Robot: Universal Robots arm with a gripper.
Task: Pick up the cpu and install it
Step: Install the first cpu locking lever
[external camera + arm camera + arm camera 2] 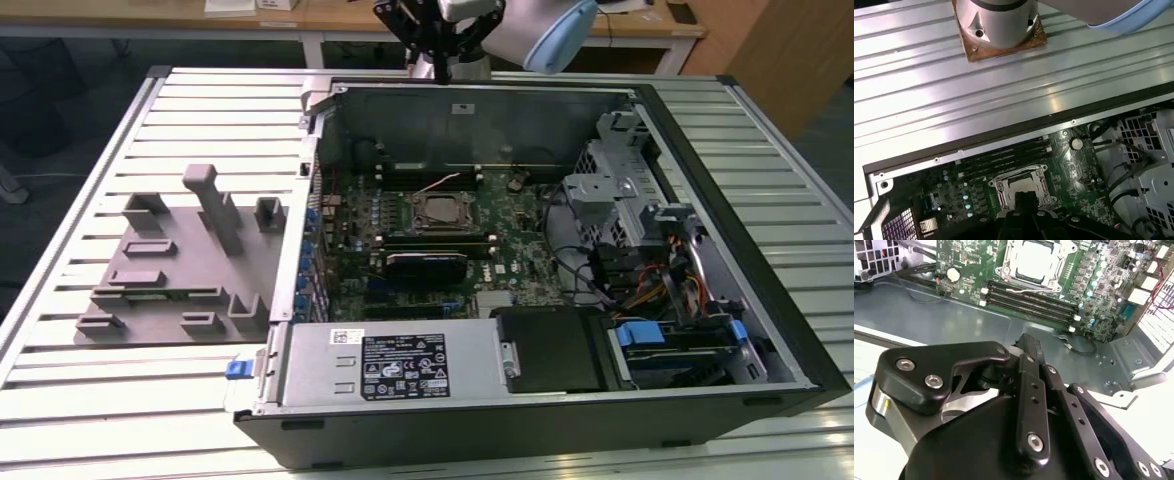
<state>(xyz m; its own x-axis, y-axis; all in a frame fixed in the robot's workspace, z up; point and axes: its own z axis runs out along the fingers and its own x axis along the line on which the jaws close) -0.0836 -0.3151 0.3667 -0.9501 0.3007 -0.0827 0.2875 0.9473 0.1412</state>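
Claw (439,72) closed and empty, well apart from cpu (441,209) in its socket (415,225)

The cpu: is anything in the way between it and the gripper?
Nothing visible does. The cpu lies uncovered in its socket on the motherboard; the gripper hangs higher up, only open air between them.

The cpu (1034,262) is shiny silver, the motherboard (527,215) green, the table (200,95) pale grey with ribbed stripes, the moulded block (160,275) grey, the latch (240,367) blue.
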